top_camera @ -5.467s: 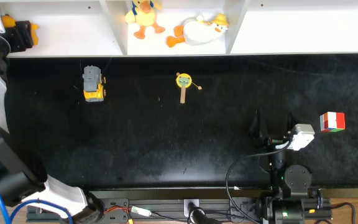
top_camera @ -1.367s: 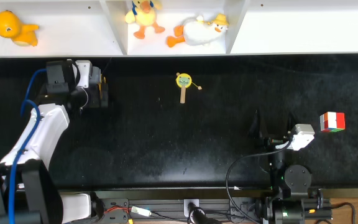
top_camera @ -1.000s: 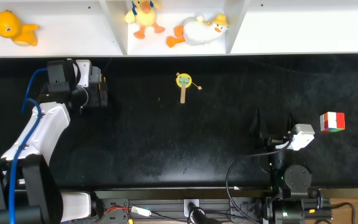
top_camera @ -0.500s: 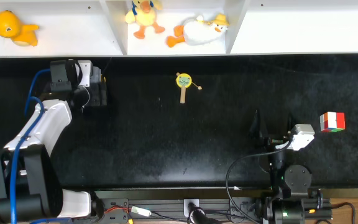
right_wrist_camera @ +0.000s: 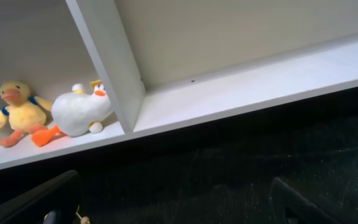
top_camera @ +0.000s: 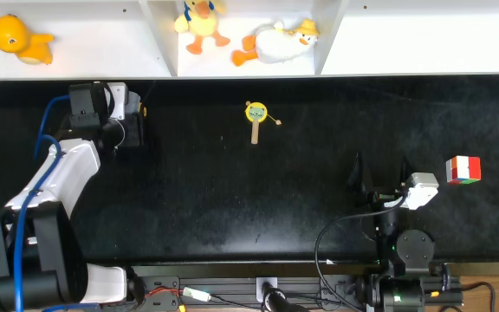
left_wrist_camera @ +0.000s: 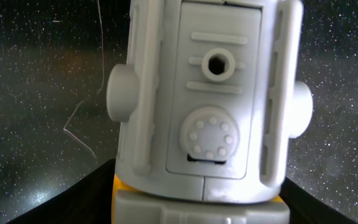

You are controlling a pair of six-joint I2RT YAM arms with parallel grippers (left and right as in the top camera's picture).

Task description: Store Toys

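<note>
Left gripper: low over the black table, grey-and-yellow toy truck sitting right between the jaws. Clamped or not, cannot tell.

Right gripper: jaws spread wide, holding nothing. Colour cube near, off its right side. Small drum rattle farther ahead, to its left.

Beyond both, the white shelf. An orange duck is in the bay ahead of the left jaws, with a yellow plush duck and a white plush duck in the middle bay.

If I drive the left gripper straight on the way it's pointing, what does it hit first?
The grey and yellow toy truck. It sits right in front of the left gripper, close up, with the black table behind it. I cannot tell how small the gap is.
</note>
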